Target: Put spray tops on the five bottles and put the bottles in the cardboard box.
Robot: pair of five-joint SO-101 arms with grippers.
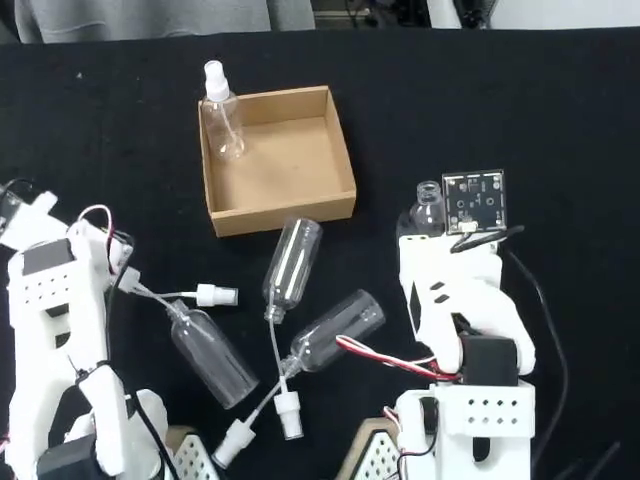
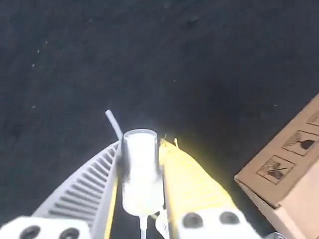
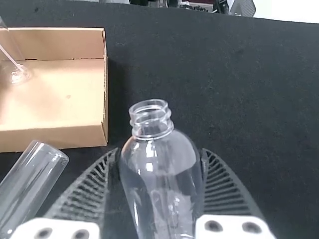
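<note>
The open bottle [image 3: 159, 164] is held neck-up in the right gripper [image 3: 159, 152], just beside the cardboard box [image 3: 55, 137]. The fingers [image 3: 89, 191] are clamped on its body below the shoulder, so the threaded neck is left free. The bottle is judged to be light, thin-walled clear plastic: smooth, likely slippery and liable to flex if squeezed hard. A moderate grip on the widest part of the body is advised.

A spray top [image 2: 142, 169] is clamped between the fingers [image 2: 87, 181] of the left gripper [image 2: 142, 149]. It is judged small, light and rigid, with a thin, bendable dip tube. It is best held by the cap, never by the tube.

One capped bottle [image 1: 222, 115] is leaned into a far corner of the box. Three uncapped bottles [image 1: 292, 262] and loose spray tops [image 1: 288, 410] are laid on the black surface [image 1: 500, 100].

No labels are seen on the bottles. Small handling pictograms are printed on the box's outer wall, and no writing can be made out.
</note>
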